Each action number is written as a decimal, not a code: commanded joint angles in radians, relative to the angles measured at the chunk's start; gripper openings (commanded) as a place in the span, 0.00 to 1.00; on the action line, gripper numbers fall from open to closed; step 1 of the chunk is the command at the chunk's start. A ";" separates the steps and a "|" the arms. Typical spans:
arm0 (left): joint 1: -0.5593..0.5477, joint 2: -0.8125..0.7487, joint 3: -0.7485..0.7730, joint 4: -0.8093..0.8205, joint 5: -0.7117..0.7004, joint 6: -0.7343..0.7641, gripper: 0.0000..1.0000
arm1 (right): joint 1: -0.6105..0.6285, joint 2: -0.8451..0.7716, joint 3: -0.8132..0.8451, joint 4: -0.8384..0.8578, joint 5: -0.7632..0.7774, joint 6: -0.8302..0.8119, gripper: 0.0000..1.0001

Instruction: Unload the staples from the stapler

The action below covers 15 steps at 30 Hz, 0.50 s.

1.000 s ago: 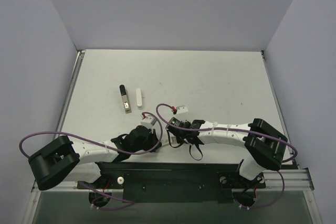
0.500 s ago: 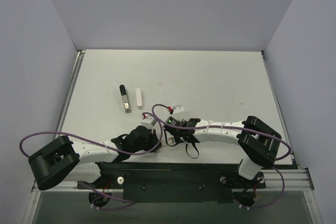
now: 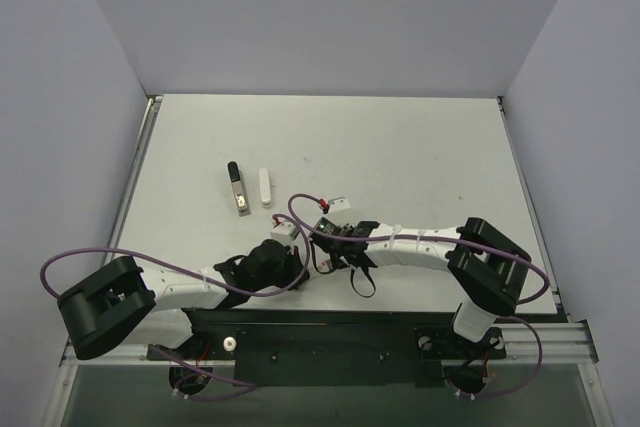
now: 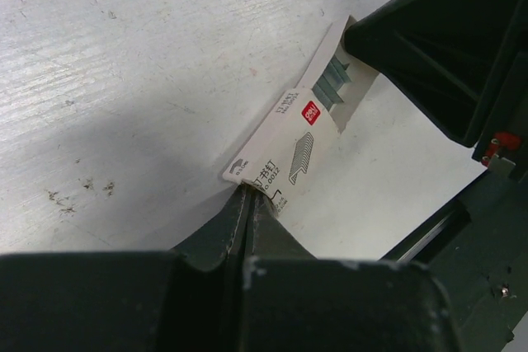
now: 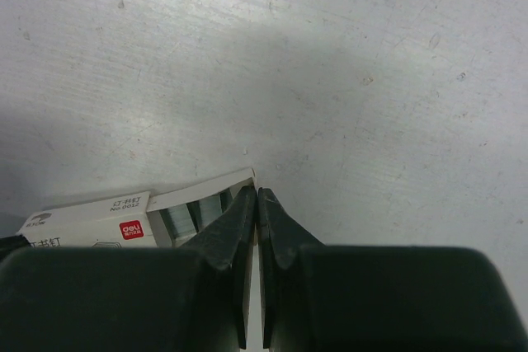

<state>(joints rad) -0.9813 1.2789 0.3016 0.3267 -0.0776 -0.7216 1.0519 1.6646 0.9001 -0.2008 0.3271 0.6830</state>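
Near the lower middle of the top view, the right arm [image 3: 420, 244] has slid leftward over the last second, its elbow pulling in from the right edge and its wrist drawing closer to the left arm [image 3: 180, 287]. The stapler [image 3: 238, 190] has not moved. Both wrist views show what this serves: a small white staple box [image 4: 289, 133] is held at both ends. The left gripper [image 4: 247, 197] has its jaws closed on the box's printed end. The right gripper [image 5: 257, 197] has its jaws pinched together on the edge of the open end, where grey staples [image 4: 330, 84] lie in rows inside. So the work now looks to be with the box rather than the stapler, perhaps opening or steadying it; whether those staples came out of the stapler cannot be told. The stapler lies well apart at the upper left of the table [image 3: 420, 147], its black-and-silver body beside a white object with a strip of table between them, neither touched. Nothing lies between the grippers and it, yet both are occupied, and the purple cables [image 3: 300, 209] loop over the crowded wrists.
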 commanded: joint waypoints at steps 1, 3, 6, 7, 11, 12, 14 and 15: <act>-0.016 0.017 0.036 0.040 0.006 0.014 0.00 | -0.013 0.014 0.036 -0.011 0.006 0.012 0.00; -0.019 0.022 0.036 0.044 0.009 0.016 0.00 | -0.024 0.015 0.033 -0.006 -0.003 0.016 0.00; -0.025 0.027 0.034 0.046 0.010 0.016 0.00 | -0.042 0.006 0.017 0.012 -0.025 0.021 0.00; -0.025 0.027 0.033 0.046 0.010 0.016 0.00 | -0.044 0.006 0.014 0.015 -0.026 0.020 0.00; -0.030 0.030 0.033 0.055 0.010 0.014 0.00 | -0.047 0.009 0.019 0.018 -0.042 0.012 0.00; -0.033 0.031 0.034 0.054 0.010 0.014 0.00 | -0.047 0.011 0.019 0.018 -0.048 0.012 0.00; -0.036 0.033 0.039 0.051 0.010 0.017 0.00 | -0.044 0.014 0.019 0.021 -0.054 0.009 0.00; -0.036 0.033 0.041 0.049 0.009 0.016 0.00 | -0.044 0.014 0.017 0.026 -0.056 0.006 0.00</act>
<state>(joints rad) -1.0050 1.3003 0.3061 0.3534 -0.0753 -0.7204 1.0027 1.6672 0.9035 -0.1825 0.2989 0.6834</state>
